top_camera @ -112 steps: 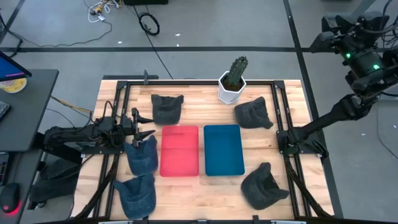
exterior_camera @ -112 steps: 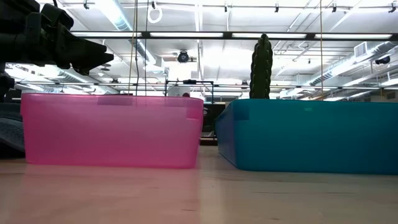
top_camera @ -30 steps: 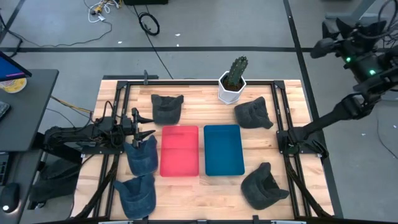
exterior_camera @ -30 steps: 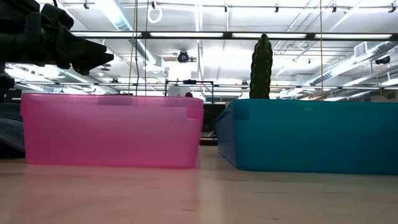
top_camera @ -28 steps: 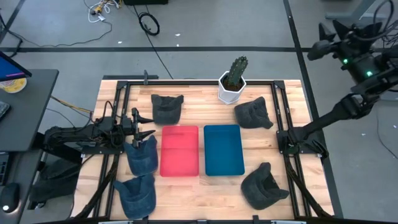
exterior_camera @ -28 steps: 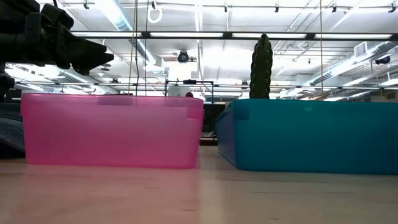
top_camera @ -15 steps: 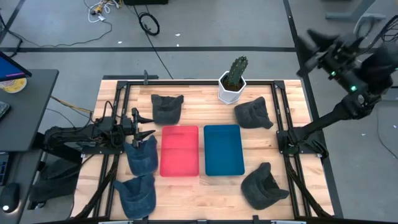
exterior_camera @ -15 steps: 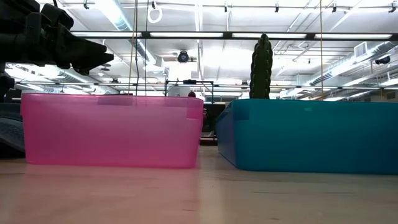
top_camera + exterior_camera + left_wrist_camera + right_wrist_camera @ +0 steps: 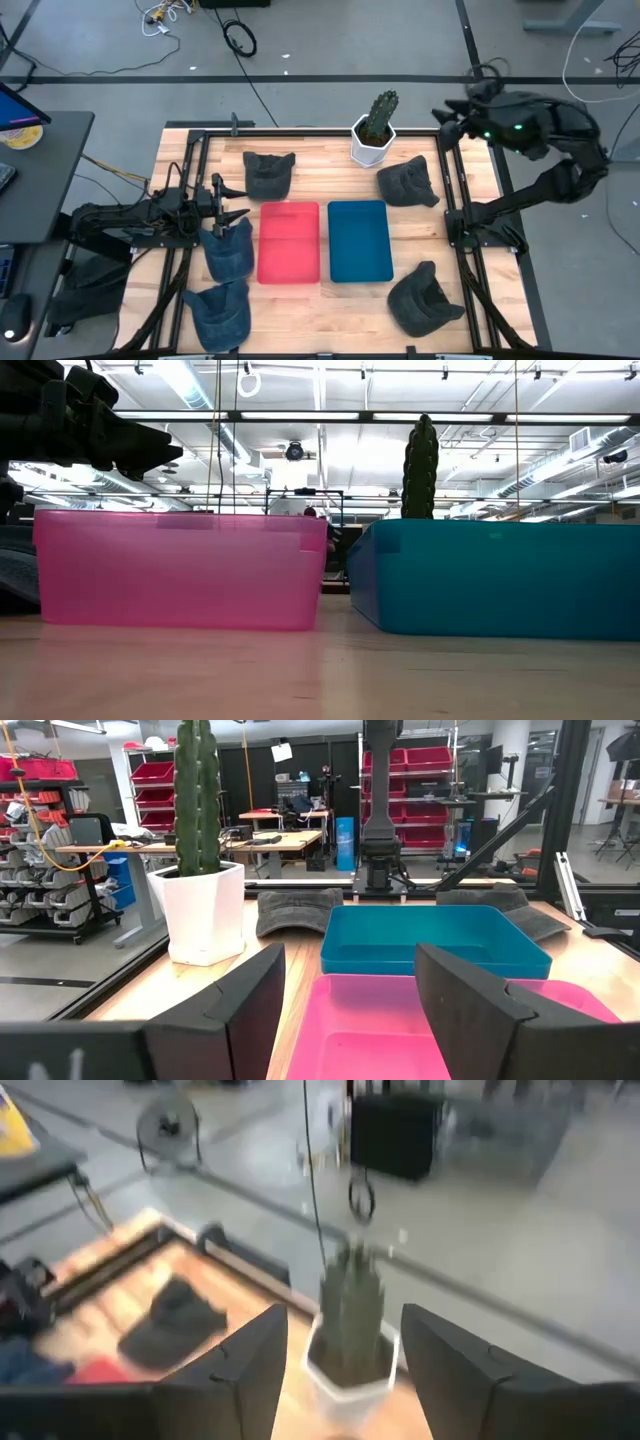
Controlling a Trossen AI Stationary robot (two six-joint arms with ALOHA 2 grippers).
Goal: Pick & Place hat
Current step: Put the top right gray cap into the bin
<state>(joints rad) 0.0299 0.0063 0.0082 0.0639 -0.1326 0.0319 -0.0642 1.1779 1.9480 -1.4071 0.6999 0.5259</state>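
Five hats on table | left gripper [image 9: 232,203] jaws apart, empty, over blue hat [image 9: 228,250] beside pink bin [image 9: 290,242] | teal bin [image 9: 359,240] mid-table | right gripper [image 9: 446,118] jaws apart, empty, above table's back-right corner near cactus [image 9: 376,127], dark hat [image 9: 407,183]

No writing, label, brand or number can be read in any of the views. The pink bin [image 9: 180,570], the blue bin [image 9: 495,578] and the white cactus pot [image 9: 205,912] show plain sides. Small signs and papers in the room behind the bench are too far off and too small to make out.
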